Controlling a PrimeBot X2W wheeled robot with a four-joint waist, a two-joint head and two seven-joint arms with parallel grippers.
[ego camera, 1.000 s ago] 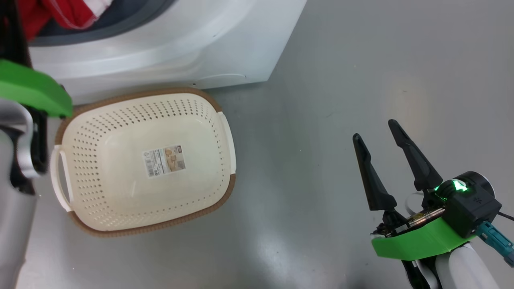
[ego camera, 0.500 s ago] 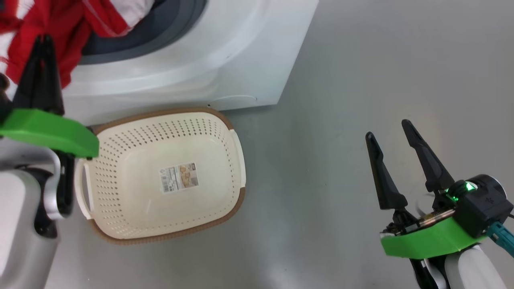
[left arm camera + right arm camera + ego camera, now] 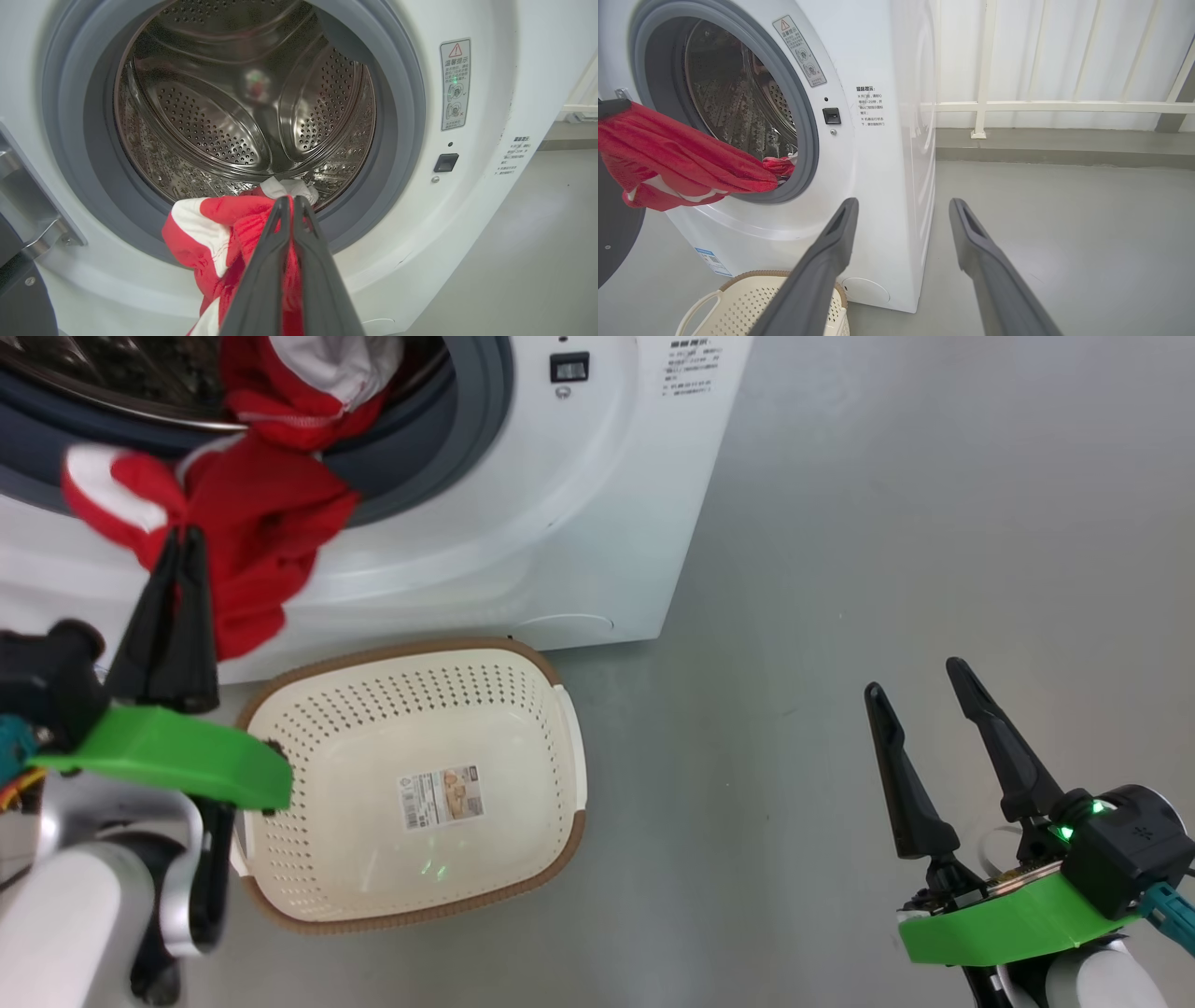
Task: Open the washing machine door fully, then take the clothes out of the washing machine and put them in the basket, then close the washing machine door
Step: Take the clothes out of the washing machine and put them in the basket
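Observation:
The white washing machine [image 3: 597, 495] stands open, some red and white clothes still inside its steel drum [image 3: 243, 93]. The black rim of the washing machine door [image 3: 609, 242] is swung out at the left edge of the right wrist view. My left gripper [image 3: 182, 537] is shut on the red and white clothes [image 3: 247, 523], which stretch from the drum over the grey gasket [image 3: 397, 140]. In the left wrist view, the left gripper [image 3: 289, 199] pinches the clothes [image 3: 215, 224] just outside the opening. The cream basket [image 3: 392, 651] sits on the floor below, holding no clothes. My right gripper [image 3: 913, 677] hangs open far to the right.
Grey floor [image 3: 887, 523] spreads to the right of the machine. A white railing [image 3: 985, 107] and a low ledge run behind it. The basket [image 3: 752, 303] touches the machine's foot, and the door's metal hinge [image 3: 42, 228] juts out at the opening's left.
The head camera has tilted up, bringing the drum opening into sight. My left gripper has drawn back from the drum with the clothes trailing out. The right gripper has stayed open and risen a little.

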